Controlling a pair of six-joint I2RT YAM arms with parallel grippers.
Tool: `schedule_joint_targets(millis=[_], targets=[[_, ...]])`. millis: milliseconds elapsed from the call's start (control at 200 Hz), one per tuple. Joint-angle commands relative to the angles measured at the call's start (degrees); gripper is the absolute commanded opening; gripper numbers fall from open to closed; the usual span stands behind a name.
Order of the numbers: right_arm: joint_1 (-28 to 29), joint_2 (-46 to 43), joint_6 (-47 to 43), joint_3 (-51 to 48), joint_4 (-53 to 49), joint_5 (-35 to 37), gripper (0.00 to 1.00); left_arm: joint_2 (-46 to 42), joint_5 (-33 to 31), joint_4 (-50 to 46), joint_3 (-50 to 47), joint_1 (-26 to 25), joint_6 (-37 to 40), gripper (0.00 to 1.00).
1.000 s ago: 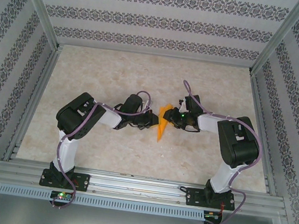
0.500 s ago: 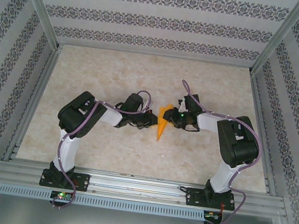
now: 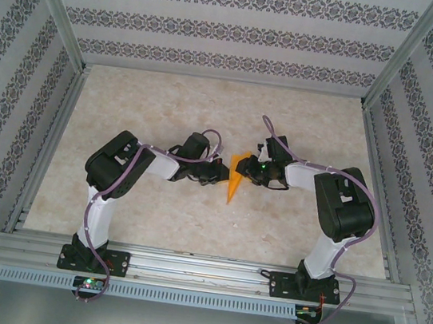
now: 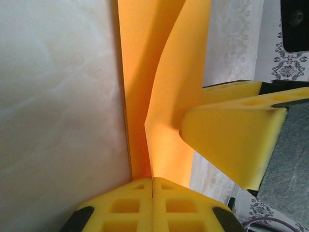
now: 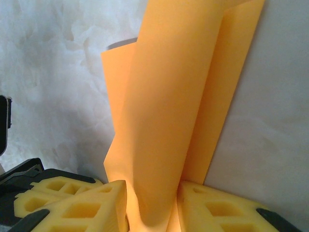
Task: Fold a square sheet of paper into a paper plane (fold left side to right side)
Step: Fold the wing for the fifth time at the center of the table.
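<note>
The orange square sheet of paper (image 3: 234, 182), folded to a slim pointed shape, lies at the middle of the table between both grippers, its tip toward the near edge. My left gripper (image 3: 224, 173) is at its left side. In the left wrist view the paper (image 4: 164, 87) has one flap raised, and my left gripper (image 4: 152, 182) is shut with the flap's edge pinched in its seam. My right gripper (image 3: 250, 169) is at the paper's right side. In the right wrist view a bulging fold of the paper (image 5: 169, 121) fills the gap of my right gripper (image 5: 152, 212), whose jaws press on it.
The pale marbled table (image 3: 167, 115) is boxed in by patterned walls (image 3: 235, 32) with metal posts at the corners. A metal rail (image 3: 201, 269) runs along the near edge by the arm bases. The right gripper's yellow fingers (image 4: 231, 140) stand close in front of my left wrist camera.
My left gripper has barely moved and stayed shut on the paper's flap. The right arm and the paper have barely moved.
</note>
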Motion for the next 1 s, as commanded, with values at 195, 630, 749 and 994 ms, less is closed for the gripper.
schedule_joint_targets(millis=[195, 630, 749, 994], targets=[[1.03, 3.05, -2.18, -0.67, -6.36, 3.08, 0.36, 2.78, -1.2, -6.42, 2.33, 0.99, 5.11, 0.06], [1.12, 3.23, -2.55, -0.4, -7.26, 3.55, 0.37, 2.58, -1.98, -7.0, 2.73, 2.04, 6.1, 0.05], [1.12, 3.3, -2.63, -0.23, -7.35, 3.53, 0.37, 2.33, -2.29, -7.0, 2.57, 2.19, 6.07, 0.04], [1.25, 3.66, -2.63, -0.23, -7.26, 3.35, 0.37, 0.68, -1.89, -6.74, 1.38, 2.27, 6.82, 0.04]])
